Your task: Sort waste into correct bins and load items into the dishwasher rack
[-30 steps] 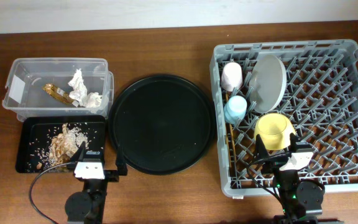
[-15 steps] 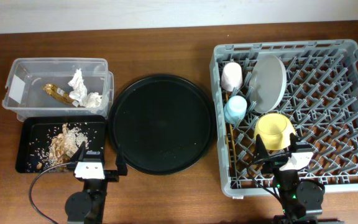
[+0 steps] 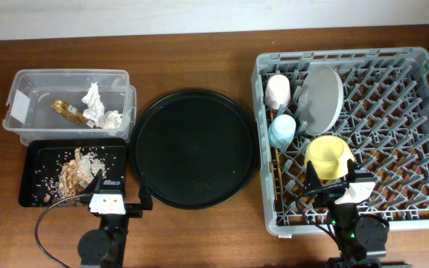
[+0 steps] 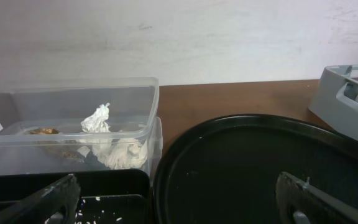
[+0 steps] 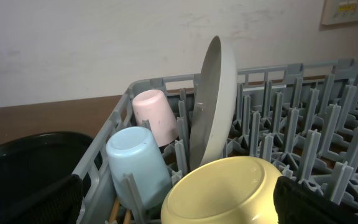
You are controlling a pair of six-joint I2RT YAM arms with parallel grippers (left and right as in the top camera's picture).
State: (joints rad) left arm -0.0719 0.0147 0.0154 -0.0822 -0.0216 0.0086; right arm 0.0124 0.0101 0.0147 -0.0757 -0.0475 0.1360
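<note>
The rack holds five items at its left side: one pink cup, one blue cup, one plate on edge, one yellow bowl and a pair of chopsticks. One clear tub holds two paper wads and one wrapper; one black tray holds the scraps. One round tray sits between. Left gripper and right gripper are both spread wide, holding nothing
</note>
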